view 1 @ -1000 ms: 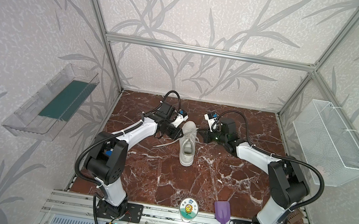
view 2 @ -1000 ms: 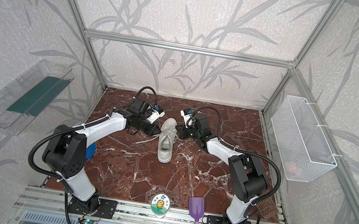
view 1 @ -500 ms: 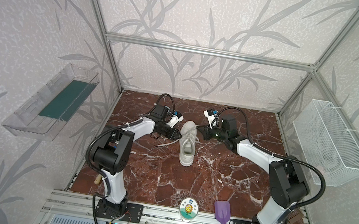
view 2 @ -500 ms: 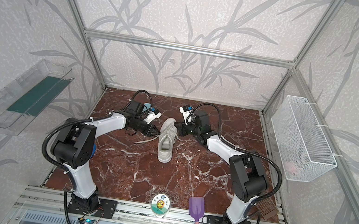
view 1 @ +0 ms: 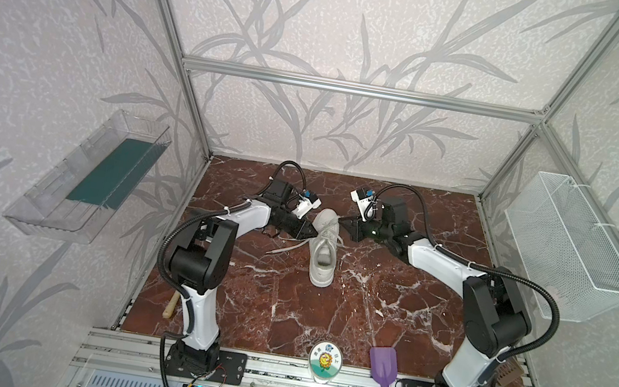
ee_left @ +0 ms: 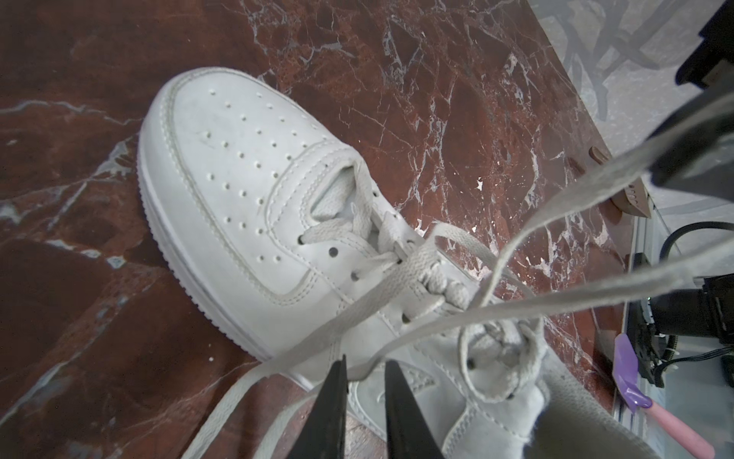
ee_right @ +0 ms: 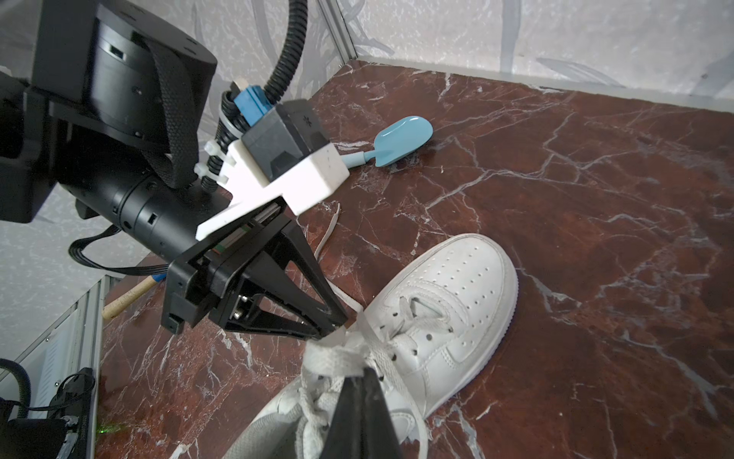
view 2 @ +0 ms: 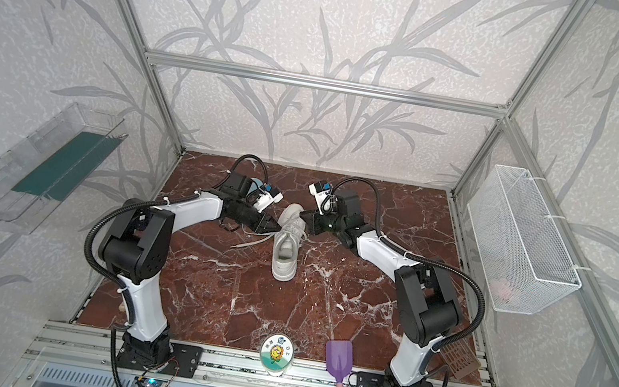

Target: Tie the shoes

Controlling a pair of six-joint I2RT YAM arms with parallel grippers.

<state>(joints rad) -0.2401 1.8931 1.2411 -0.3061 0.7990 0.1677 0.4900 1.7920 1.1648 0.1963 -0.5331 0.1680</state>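
Jaws shut on lace (ee_left: 413,260) at my right gripper (ee_right: 358,375); left gripper (ee_left: 364,363) tips narrowly apart, strand between, hold unconfirmed. Risk: strand slips out; overpull drags shoe (ee_left: 238,159).

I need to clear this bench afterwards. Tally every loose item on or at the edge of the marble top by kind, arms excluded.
Sneakers: 1 (white sneaker)
Shovels: 2 (purple shovel, blue shovel)
Round sunflower lid: 1
Wooden handle: 1
Brown slotted piece: 1
Total: 6
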